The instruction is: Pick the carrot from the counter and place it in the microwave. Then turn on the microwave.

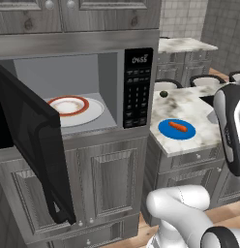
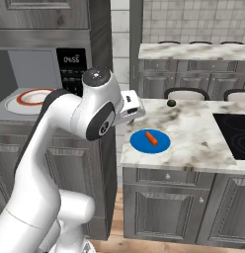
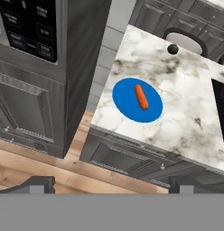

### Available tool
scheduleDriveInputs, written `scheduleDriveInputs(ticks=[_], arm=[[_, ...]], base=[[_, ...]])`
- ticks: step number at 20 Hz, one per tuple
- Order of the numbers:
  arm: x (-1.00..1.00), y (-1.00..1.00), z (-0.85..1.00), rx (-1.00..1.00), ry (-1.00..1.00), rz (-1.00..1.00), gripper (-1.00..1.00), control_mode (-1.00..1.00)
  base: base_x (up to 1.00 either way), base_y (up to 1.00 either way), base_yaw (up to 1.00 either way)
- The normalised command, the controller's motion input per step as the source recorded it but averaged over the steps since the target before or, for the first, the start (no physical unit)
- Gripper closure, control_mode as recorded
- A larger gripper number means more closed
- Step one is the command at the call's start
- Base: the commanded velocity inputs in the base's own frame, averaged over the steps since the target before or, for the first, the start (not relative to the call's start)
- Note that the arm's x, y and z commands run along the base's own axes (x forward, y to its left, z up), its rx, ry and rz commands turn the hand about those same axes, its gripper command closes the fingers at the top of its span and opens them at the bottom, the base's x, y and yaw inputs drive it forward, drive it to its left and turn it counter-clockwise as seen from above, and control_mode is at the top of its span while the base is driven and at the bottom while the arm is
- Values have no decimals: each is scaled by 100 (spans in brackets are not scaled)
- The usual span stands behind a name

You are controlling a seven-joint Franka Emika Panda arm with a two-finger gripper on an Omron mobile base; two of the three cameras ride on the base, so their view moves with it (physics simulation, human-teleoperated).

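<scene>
Jaws are spread as wide as they go and holding nothing: in the hand view the two dark fingertips of the gripper (image 3: 109, 182) stand far apart at the bottom, with just wooden floor and cabinet front between them. So we're at the very first step, the reach for the carrot, and nothing is grabbed yet.

Going left to right in the left base view: the big built-in black microwave (image 1: 136, 87) has its dark glass door (image 1: 35, 145) swung wide open toward us, and a white plate with a red-orange ring (image 1: 73, 109) sits on the grey floor inside. The black keypad panel with the digital display is on its right side. Next over is the white-and-grey mottled marble counter (image 1: 199, 131), and on it a round flat blue plate (image 1: 176, 129) with the short orange stick of a carrot (image 1: 177, 127) lying across the middle. A small dark round thing (image 1: 163, 94) sits farther back on the counter, well apart from the plate.

The hand hangs up and off the counter's near corner, looking down at the carrot from well apart. My guess at what's next: swing over the blue plate, come down, line the fingers across the carrot's short width and close. It's skinny and lying flat, so the tips need to get really low without scraping the plate. Handy that the microwave is already open.
</scene>
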Motion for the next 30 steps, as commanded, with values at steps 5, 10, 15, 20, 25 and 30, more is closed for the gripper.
scheduleDriveInputs(ticks=[5,10,15,20,25,30], arm=[[25,-7,-20,-4,0,1,-100,-100],[23,-8,-17,-4,0,1,-100,-100],[20,-10,-12,-3,0,1,-100,-100],[14,-5,-1,0,0,1,-100,-100],[11,0,-1,0,0,0,-100,-100],[16,0,-7,0,0,0,-100,-100]], base=[[0,0,0],[0,0,0],[0,0,0],[0,0,0],[0,0,0],[0,0,0]])
